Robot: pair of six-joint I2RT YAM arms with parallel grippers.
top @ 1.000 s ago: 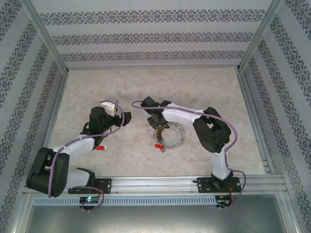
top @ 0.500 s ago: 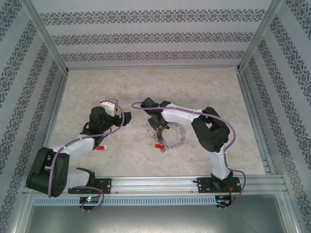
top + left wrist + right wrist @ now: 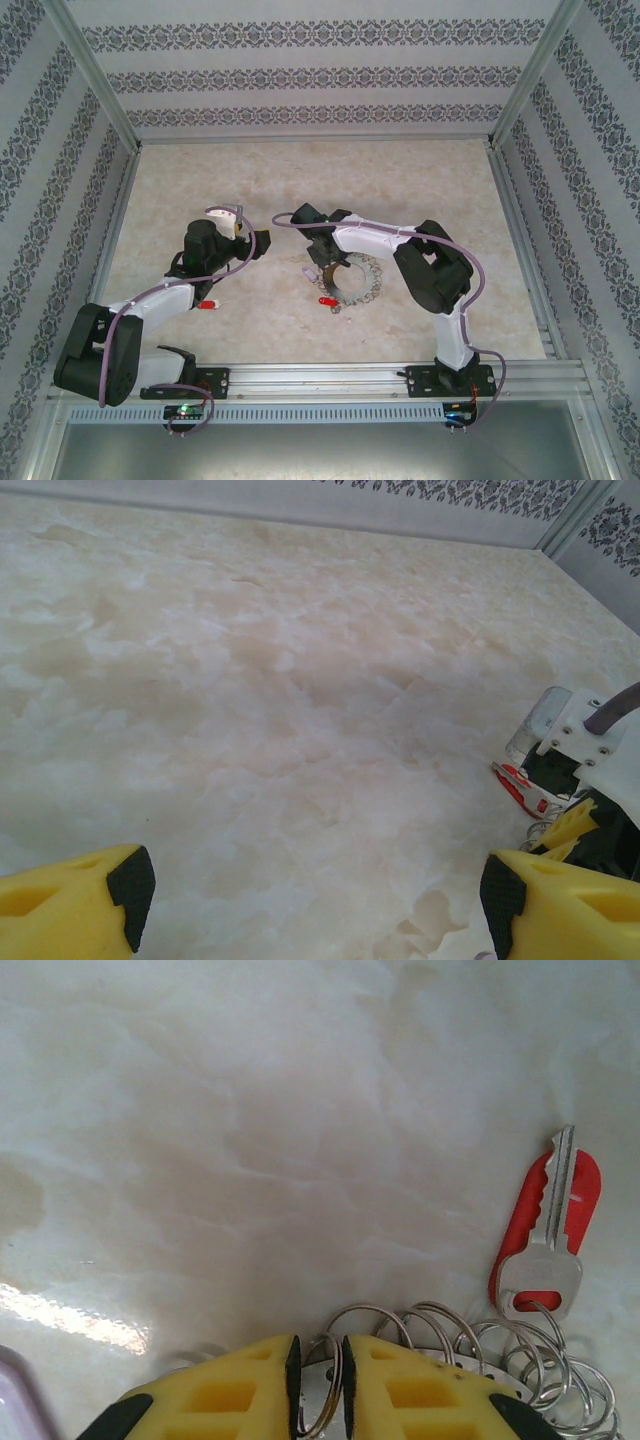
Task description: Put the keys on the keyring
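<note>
The keyring (image 3: 470, 1345), a bunch of thin silvery loops, sits right at the tip of the right pincer (image 3: 318, 1365). 1 loop runs up through the narrow slot between its 2 yellow fingers (image 3: 230, 1400), which are drawn almost together on that wire, but the right pincer is still closing around this loop and does not grip it yet. The other loops fan out to the right of the fingers and lie on the table. Ahead of the pincer and to its right lies a red key (image 3: 548, 1225), its silvery blade pointing away from the fingers and its head touching the outermost loops; I cannot tell whether it is threaded on. From above, the keyring (image 3: 358, 280) looks like a spiky wreath just behind the right pincer (image 3: 317, 264), toward that arm's base, and the red key (image 3: 326, 301) lies at its near-left rim. A second red key (image 3: 208, 305) lies well apart from the ring, beside the left arm's forearm. The left pincer (image 3: 315, 885) hangs over bare marbled table (image 3: 250, 680) with its 2 yellow fingers (image 3: 80, 905) spread wide and nothing between them. Off to its right are the right arm's wrist and the red key (image 3: 520, 785) beside it.
</note>
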